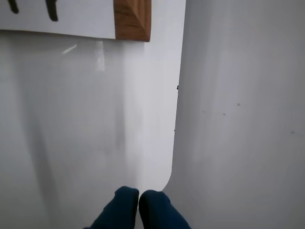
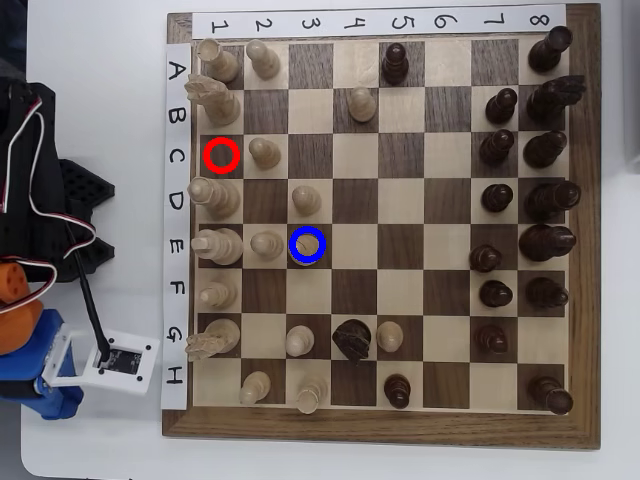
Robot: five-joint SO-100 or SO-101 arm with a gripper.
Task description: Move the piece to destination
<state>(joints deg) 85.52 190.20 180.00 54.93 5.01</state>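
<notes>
Blue fingers of the tool (image 1: 138, 193) sit pressed together with nothing between them, over bare white worktop (image 1: 71, 119) off the board (image 2: 185, 425) corner. The destination (image 2: 308, 244), ringed in blue, holds a pale piece; the red-ringed square (image 2: 222, 154) looks empty. Which pale pawn is the piece I cannot tell: one (image 2: 306, 199) stands just beside the destination, another (image 2: 264, 152) beside the red ring. Likely risks: gripping the wrong pawn, or toppling crowded neighbours on the reach in

In the wrist view, the chessboard (image 1: 132, 20) is cut off by the top edge, only one wooden corner showing. The gripper (image 1: 138, 201) fingertips are cropped below.
</notes>
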